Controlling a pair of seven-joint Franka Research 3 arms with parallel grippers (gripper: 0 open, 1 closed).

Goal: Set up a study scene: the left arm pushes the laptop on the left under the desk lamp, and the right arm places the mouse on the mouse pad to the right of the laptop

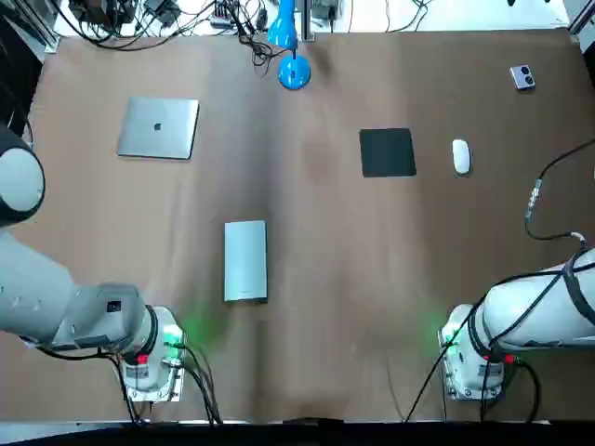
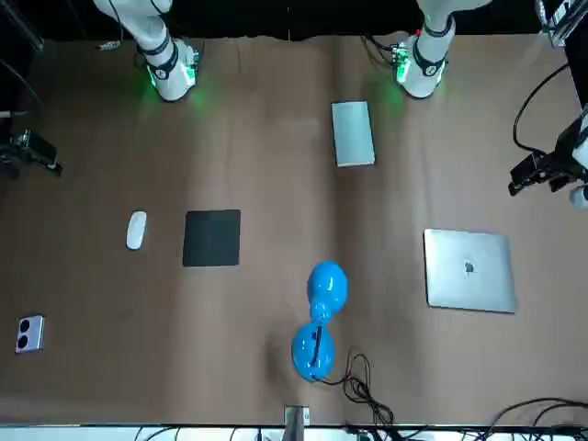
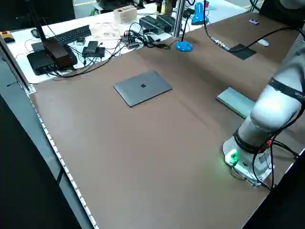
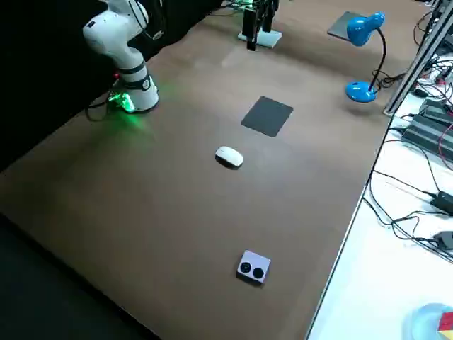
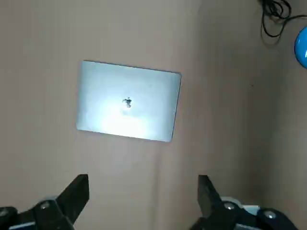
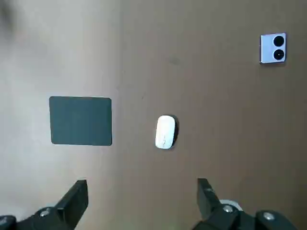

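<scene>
Laptop (image 1: 158, 128) lies closed, well left of the lamp (image 1: 294, 72); mouse (image 1: 461, 156) sits beside the pad (image 1: 387, 152), not on it; left gripper (image 5: 143, 182) and right gripper (image 6: 141, 184) hang high, fingers wide apart and holding nothing — each seemingly sighting its target.

The laptop (image 5: 144, 115) lid bears an apple-shaped logo (image 5: 127, 102); no text is readable.

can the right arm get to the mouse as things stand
Probably yes. The mouse lies alone on the bare table, apart from the pad, and the right gripper hangs open above it with nothing between.
</scene>
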